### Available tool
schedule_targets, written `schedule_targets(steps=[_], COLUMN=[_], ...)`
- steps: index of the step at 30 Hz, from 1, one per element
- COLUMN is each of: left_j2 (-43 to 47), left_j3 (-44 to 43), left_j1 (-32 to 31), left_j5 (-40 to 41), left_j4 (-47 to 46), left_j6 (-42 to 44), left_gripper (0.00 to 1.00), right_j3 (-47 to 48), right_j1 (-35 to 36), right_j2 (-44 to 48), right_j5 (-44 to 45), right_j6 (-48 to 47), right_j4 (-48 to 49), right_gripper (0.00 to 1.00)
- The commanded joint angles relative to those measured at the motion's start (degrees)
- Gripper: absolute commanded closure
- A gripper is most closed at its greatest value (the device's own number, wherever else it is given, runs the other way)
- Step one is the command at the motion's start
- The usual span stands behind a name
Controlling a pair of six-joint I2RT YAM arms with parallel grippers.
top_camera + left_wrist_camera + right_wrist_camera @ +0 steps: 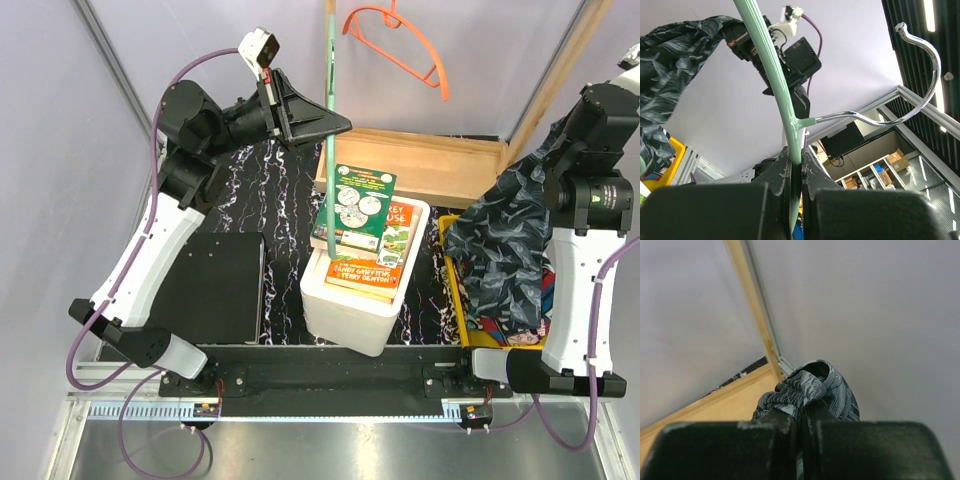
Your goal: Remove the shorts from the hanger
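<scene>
The left gripper [796, 167] clamps the hanger [774, 75]; the right gripper [802, 416], pinching the shorts [812, 385], should lower them into the bin [449, 262] below.

Pale lilac-grey walls [500, 50] close in a black tabletop [275, 210] veined in white. A light wooden post [560, 70] leans along the right wall and a wooden board [440, 165] lies at the back. The left wrist view looks beyond, to ceiling light strips [930, 7] and shelves [890, 167] of cardboard boxes.
</scene>
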State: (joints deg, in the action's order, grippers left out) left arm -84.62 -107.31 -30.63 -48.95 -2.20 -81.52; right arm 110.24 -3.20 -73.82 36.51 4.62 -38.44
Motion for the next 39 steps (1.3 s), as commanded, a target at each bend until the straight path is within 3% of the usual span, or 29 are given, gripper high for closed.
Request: schedule_targets(steps=[1, 3, 7, 13, 17, 19, 23, 24, 25, 28, 34, 37, 38, 39], left_j2=[-0.11, -0.54, -0.99, -1.95, -2.04, -2.04, -1.95, -2.04, -2.13, -3.09, -8.71, -11.43, -11.97, -12.23], left_j3=[-3.35, -3.78, -4.49, -5.19, -5.2, -4.93, -5.1, -5.37, -5.46, -6.33, -11.77, -15.91, -17.13, -17.06], left_j1=[1.36, 1.98, 2.33, 2.51, 2.42, 2.25, 1.28, 1.02, 0.75, -1.09, -6.01, -7.95, -8.65, -9.0], left_j5=[-3.61, -4.13, -5.02, -4.49, -2.74, -1.51, 1.22, 1.83, 2.88, 5.34, 9.57, 12.47, 13.43, 16.14], left_j4=[-1.85, -1.5, -1.84, -3.78, -4.13, -4.04, -3.96, -3.96, -3.87, -3.87, -2.56, 0.69, 1.66, 2.1], left_j6=[-0.57, -0.57, -0.92, -2.59, -2.77, -3.03, -2.86, -2.69, -2.25, -1.37, 0.21, 3.02, 3.46, 4.25], left_gripper=[1.0, 1.0, 1.0, 1.0, 1.0, 1.0, 1.0, 1.0, 1.0, 1.0, 1.0, 1.0, 1.0, 1.0], right_j3=[-3.69, -5.46, -10.11, -27.84, -37.88, -39.91, -38.44, -37.47, -34.94, -28.44, -13.25, -6.11, -5.22, -4.34], right_j1=[-0.49, -0.49, -0.49, -0.49, -0.49, -0.49, -0.49, -0.49, -0.49, -0.49, -0.4, -0.49, -0.4, -0.4], right_j2=[6.84, 9.73, 14.92, 25.12, 26.89, 24.79, 20.56, 20.39, 20.38, 19.77, 15.55, 14.76, 14.5, 14.32], right_j5=[8.12, 9.8, 7.0, -2.84, -5.48, -8.99, -8.65, -7.26, -6.46, -7.59, -18.12, -36.19, -51.13, -57.72], right_j6=[-2.95, -2.43, 6.41, 24.43, 32.9, 34.22, 32.13, 31.16, 29.41, 24.67, 18.6, 14.29, 13.58, 14.18], right_j4=[6.89, 5.31, -8.36, -24.2, -27.75, -28.88, -33.02, -33.72, -35.29, -37.75, -43.57, -41.64, -40.59, -38.4], right_gripper=[1.0, 1.0, 1.0, 1.0, 1.0, 0.93, 0.37, 0.09, 0.01, 0.0, 0.0, 0.0, 0.0, 0.0])
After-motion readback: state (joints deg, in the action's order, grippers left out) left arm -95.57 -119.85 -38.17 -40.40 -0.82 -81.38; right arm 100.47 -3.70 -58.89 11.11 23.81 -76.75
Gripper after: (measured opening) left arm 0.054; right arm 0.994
